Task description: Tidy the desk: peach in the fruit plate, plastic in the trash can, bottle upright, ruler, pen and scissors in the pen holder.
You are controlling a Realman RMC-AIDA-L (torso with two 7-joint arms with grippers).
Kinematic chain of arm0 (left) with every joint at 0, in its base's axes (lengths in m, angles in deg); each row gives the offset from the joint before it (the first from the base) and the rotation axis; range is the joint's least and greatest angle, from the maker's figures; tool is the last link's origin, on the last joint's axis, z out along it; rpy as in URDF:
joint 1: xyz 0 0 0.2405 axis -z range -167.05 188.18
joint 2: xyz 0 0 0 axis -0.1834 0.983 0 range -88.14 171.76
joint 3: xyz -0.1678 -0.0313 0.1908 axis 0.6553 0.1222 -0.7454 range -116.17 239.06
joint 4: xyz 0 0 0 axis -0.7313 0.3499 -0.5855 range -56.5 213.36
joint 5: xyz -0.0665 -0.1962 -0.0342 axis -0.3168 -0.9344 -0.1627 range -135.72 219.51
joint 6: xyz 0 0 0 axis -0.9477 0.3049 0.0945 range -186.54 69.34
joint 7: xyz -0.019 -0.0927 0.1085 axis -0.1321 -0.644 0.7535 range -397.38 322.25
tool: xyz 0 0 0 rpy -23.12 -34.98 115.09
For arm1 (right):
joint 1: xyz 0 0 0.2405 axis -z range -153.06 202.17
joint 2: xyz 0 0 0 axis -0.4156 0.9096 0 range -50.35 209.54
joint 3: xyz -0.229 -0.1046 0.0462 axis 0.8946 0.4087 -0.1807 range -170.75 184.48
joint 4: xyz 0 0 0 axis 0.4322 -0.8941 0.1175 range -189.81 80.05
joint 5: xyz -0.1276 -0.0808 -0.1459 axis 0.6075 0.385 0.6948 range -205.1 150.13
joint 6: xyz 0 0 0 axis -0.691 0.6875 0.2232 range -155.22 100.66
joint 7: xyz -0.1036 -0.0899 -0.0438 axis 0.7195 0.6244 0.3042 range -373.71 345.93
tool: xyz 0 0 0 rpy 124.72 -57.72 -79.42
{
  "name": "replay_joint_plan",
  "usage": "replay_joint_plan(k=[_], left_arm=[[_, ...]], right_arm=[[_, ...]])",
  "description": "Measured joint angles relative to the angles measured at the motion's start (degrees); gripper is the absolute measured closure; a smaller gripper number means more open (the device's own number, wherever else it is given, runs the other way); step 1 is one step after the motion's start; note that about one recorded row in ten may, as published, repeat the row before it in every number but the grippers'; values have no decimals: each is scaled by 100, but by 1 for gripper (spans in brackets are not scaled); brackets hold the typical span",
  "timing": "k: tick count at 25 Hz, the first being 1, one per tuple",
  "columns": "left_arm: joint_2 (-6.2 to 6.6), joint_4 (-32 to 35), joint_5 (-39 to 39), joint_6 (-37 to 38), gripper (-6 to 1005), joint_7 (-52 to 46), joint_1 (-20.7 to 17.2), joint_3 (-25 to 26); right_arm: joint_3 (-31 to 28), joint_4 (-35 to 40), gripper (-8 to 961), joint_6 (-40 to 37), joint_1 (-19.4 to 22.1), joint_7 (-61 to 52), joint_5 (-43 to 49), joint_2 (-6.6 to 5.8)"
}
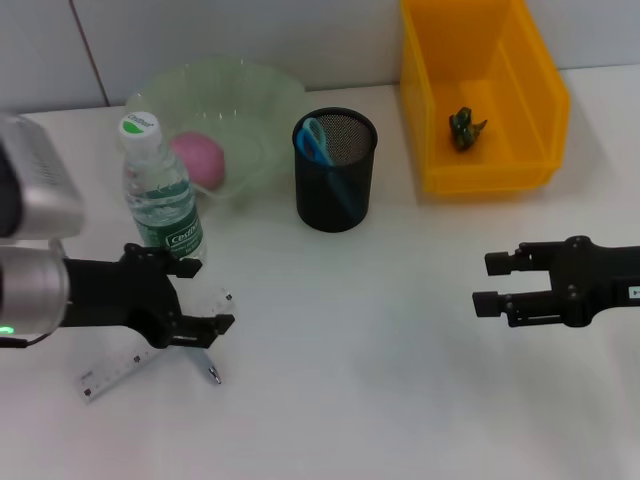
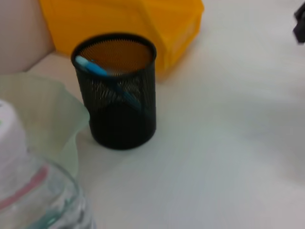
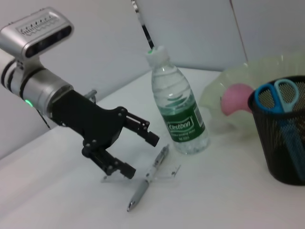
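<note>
Black left tool (image 1: 208, 296) above ruler (image 1: 120, 370)

Hidden, cropped, or too small to read

The left gripper (image 1: 207, 295) covers part of the ruler (image 1: 120, 372) and most of the pen (image 1: 213, 372). The scissors (image 1: 315, 142) show only handles above the holder (image 1: 335, 170). The bottle (image 2: 33, 191) is blurred and cropped in the left wrist view. The dark scrap (image 1: 464, 128) in the bin (image 1: 483, 100) is too small to identify.

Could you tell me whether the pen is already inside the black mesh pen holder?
No, the pen lies flat on the table beside the bottle, across the clear ruler, while the pen holder contains only the blue scissors.
</note>
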Motion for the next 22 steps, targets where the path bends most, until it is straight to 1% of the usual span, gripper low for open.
replay_joint_plan(k=[2,3,4,5,6,7,15,22], left_arm=[[0,0,0,0,189,0,0,0],[0,246,293,-175,189,-293,-18,-339],[1,587,789,-381,189,-815,8,-786],[0,695,956,-422,189,-1002,38,-938],[0,695,956,-422,189,-1002,38,-938],[-4,765,1217,-479,189,-1322,137,-1160],[-7,566,2164,-498,189,-2452,759,-1715],[-22,187,2539,-395,190,-2931,1203,-1775]], right_arm=[[-3,0,223,9,-12,0,52,4],[-6,0,223,14,-15,-1,67,7],[-7,0,223,20,-17,-1,75,12],[-8,0,223,28,-18,0,78,17],[-10,0,223,34,-18,0,79,19],[-16,0,223,42,-16,0,80,20],[-38,0,223,81,8,30,94,21],[-38,0,224,181,23,71,155,37]])
